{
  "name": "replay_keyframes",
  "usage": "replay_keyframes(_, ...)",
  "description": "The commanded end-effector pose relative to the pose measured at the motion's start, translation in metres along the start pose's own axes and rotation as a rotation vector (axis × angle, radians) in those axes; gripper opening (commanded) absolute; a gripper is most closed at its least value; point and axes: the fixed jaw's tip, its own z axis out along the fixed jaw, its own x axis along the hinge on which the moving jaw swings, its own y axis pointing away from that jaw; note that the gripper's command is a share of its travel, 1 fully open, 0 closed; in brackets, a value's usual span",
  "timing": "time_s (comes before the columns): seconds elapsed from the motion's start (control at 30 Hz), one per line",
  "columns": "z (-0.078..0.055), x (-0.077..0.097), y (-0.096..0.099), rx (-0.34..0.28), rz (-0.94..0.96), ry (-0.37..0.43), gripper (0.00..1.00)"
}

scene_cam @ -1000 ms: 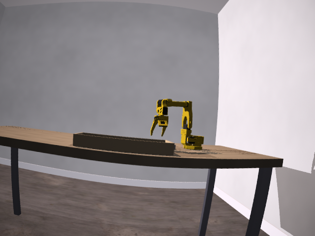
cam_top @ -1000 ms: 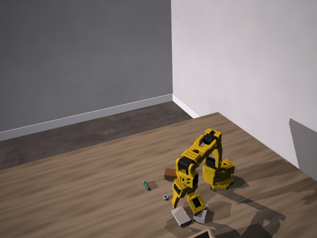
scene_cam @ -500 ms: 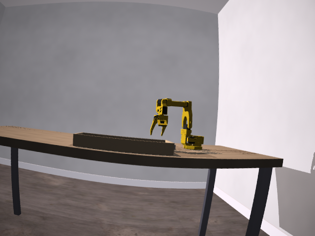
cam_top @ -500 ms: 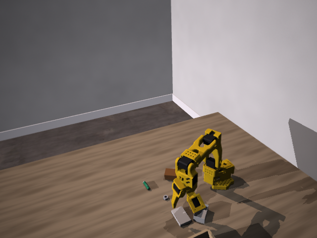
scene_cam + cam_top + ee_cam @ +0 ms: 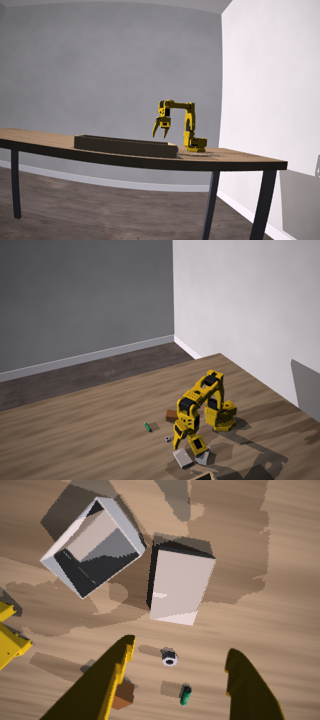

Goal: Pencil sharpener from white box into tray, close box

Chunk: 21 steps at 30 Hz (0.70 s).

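Observation:
An open white box base (image 5: pixel 202 460) (image 5: pixel 133 529) stands with its hollow side up; in the wrist view I see no sharpener in it, though part of its inside is in deep shadow. A white lid (image 5: pixel 183 457) (image 5: pixel 182 587) lies flat side up beside it, apart from it. My gripper (image 5: pixel 186 452) (image 5: pixel 158 137) (image 5: pixel 181 645) is open and empty, raised above the table near the lid. The tray (image 5: pixel 212 476) (image 5: pixel 124 148) stands at the table's near side; its floor is hidden or out of view. I cannot make out the pencil sharpener in any view.
A small grey nut (image 5: pixel 167 439) (image 5: pixel 169 658), a green cylinder (image 5: pixel 147 427) (image 5: pixel 186 695) and an orange-brown block (image 5: pixel 171 415) (image 5: pixel 124 696) lie on the table. The block is partly hidden by the arm or a finger.

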Motion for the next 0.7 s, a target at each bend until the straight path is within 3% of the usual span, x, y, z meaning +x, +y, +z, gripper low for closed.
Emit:
replay_keyframes(0.0,-0.006,0.0,-0.005,0.031,0.016,-0.016,0.3)
replay_keyframes(0.3,-0.003,0.0,-0.005,0.031,0.016,-0.016,0.3)
replay_keyframes(0.67,0.013,-0.001,-0.008,0.031,0.016,-0.016,0.3)
